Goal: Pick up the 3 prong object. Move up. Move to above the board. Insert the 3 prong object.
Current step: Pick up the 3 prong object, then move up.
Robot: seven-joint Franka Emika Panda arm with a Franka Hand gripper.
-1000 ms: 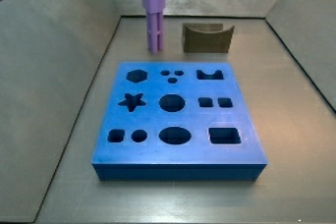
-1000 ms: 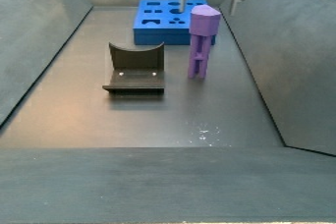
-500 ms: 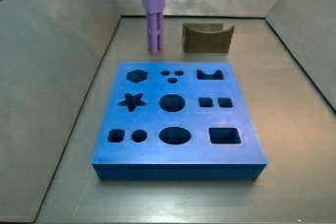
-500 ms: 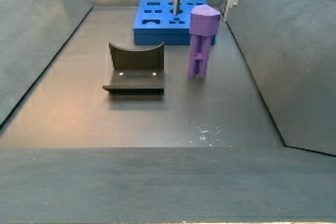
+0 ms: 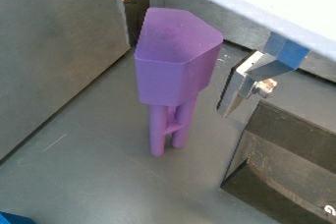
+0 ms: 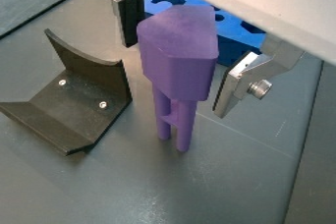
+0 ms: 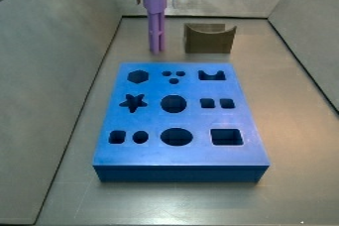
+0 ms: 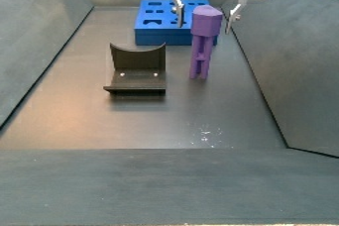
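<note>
Straddling one 3 prong object (image 6: 180,53), gripper (image 6: 184,43) open; one board (image 7: 179,116).

Even, soft light; faint floor sheen; pincer (image 5: 184,51) sharp.

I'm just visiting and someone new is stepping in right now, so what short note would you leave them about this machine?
Claw: open, lowered around the purple peg's head, one finger on each side, not yet gripping.
Peg: upright on the floor, beside the dark bracket, beyond the blue board's far end.
Done: the claw is in place over the peg.
Left: close, lift, carry above the board, insert into the three small holes.
</note>
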